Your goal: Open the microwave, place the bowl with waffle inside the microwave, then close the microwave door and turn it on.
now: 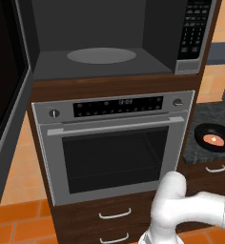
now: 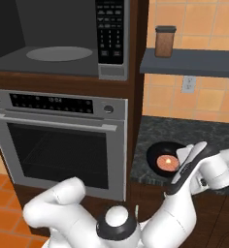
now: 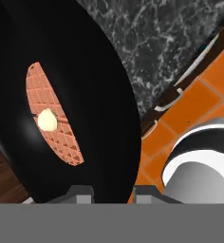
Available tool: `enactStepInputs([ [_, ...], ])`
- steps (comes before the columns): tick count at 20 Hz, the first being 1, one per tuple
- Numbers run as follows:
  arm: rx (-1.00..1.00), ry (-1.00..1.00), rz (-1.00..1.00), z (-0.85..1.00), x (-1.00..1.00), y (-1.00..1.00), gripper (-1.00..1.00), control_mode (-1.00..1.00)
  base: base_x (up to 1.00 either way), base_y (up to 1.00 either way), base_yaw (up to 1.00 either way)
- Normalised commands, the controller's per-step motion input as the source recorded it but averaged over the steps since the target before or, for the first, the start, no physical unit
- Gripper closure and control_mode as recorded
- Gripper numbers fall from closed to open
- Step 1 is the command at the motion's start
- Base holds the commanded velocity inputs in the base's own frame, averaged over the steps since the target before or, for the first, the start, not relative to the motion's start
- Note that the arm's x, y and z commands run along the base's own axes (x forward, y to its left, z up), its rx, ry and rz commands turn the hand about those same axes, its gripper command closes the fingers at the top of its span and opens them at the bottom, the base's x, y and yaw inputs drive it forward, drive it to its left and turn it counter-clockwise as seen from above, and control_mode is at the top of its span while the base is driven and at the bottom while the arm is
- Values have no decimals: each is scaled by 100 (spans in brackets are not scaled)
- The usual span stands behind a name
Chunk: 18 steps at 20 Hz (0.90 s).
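The jaws (image 3: 113,192) sat at the near rim of the bowl with waffle (image 3: 85,95), one tip on each side of the rim in the hand view, so they appeared to be pinching it, though the contact itself was cut off at the bottom of that view. The bowl filled most of the hand view just ahead of the jaws, and the waffle (image 3: 52,121) lay further in from them with a pale dab on top (butter, by the look of it). In the right base view the bowl with waffle (image 2: 166,160) was held up above the dark speckled surface (image 2: 204,133), with the gripper (image 2: 184,157) touching its right edge.

The microwave (image 1: 105,52) stood well up and to the left of the jaws, its cavity open and the glass turntable (image 1: 101,55) bare. The microwave door (image 1: 7,109) was swung wide, far off on the left side. The keypad panel (image 2: 110,31) sat above the jaws, and the oven (image 2: 63,140) with its bar handle was beneath the microwave. A brown jar (image 2: 165,41) stood on a shelf (image 2: 194,62) higher than the jaws.
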Motion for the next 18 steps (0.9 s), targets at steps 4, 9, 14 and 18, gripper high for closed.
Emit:
enactStepInputs([
  [4,-11,-13,-38,54,-96,40,100,-100,0,0,0],
  [9,-3,-6,-24,82,-85,27,100,-100,0,0,0],
  [14,0,-6,0,89,-76,41,100,-100,0,0,0],
  [18,0,-16,6,67,-83,51,100,-100,0,0,0],
])
